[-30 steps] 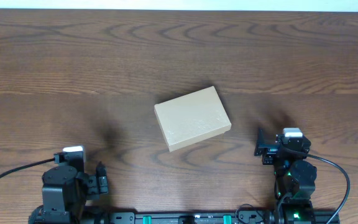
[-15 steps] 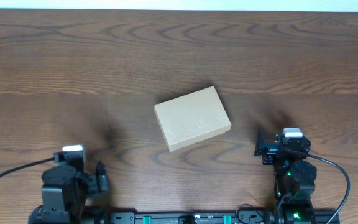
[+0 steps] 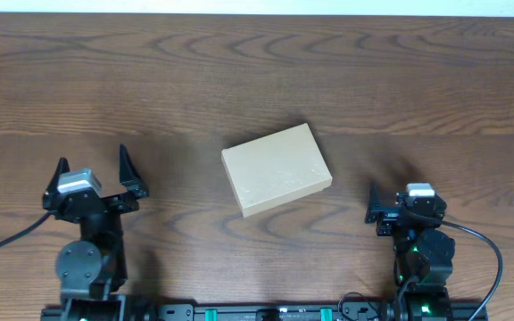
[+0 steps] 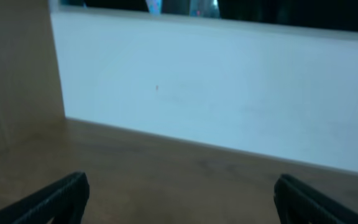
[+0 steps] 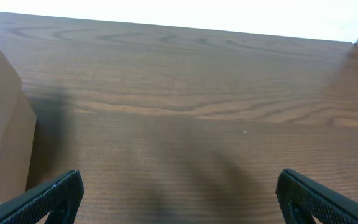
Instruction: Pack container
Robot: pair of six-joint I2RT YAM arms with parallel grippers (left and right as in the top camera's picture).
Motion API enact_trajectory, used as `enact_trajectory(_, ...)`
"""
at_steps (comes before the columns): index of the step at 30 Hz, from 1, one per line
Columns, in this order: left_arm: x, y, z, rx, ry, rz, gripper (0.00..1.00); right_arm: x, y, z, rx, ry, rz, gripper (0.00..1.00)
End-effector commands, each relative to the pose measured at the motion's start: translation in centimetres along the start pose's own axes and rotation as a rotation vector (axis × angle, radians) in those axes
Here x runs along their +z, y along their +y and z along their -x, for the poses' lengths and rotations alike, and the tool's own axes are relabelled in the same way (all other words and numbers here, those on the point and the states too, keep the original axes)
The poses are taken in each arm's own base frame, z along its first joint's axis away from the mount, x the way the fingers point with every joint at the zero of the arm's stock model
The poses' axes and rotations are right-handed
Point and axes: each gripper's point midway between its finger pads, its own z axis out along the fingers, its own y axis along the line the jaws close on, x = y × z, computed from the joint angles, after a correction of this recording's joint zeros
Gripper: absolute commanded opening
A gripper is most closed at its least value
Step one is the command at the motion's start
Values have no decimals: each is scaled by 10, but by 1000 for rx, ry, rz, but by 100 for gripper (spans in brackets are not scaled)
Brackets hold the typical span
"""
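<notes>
The container (image 3: pixel 277 169) is a plain tan cardboard box lying at the middle of the wooden table, turned a little, with its lid down. Its corner also shows at the left edge of the right wrist view (image 5: pixel 2 124). My left gripper (image 3: pixel 93 171) is open and empty, to the left of the box and well apart from it; its fingertips (image 4: pixel 179 199) show spread wide over bare table. My right gripper (image 3: pixel 398 210) is open and empty, low at the front right of the box; its fingertips (image 5: pixel 179 196) are spread wide. No pens are in view.
The dark wooden table (image 3: pixel 257 71) stretches to a white wall at the back (image 4: pixel 229 93). A tan upright surface (image 4: pixel 14 68) stands blurred at the left of the left wrist view. Cables run from the cameras on both grippers.
My left arm has lifted from its folded pose and moved forward and left, its open fingers now showing from above. The right arm and the box have not moved.
</notes>
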Motion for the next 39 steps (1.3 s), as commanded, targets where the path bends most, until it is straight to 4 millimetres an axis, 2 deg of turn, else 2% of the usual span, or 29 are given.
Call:
enact_trajectory(1,3,15,-19,-3,-27,80,95,0,-4,-1,14,1,-18,99)
enact_trajectory(10,-5,40,-31,-35,-129,189,96,0,-4,-1,14,1,-18,99)
enact_trajectory(18,-13,42,-29,-40,-172,167,95,0,-4,-1,14,1,-18,99)
enact_trajectory(31,-16,-1,-98,16,71,-108,95,0,-4,-1,14,1,-18,99)
enact_trajectory(39,-21,-10,-126,25,187,-171,95,0,-4,-1,14,1,-18,99)
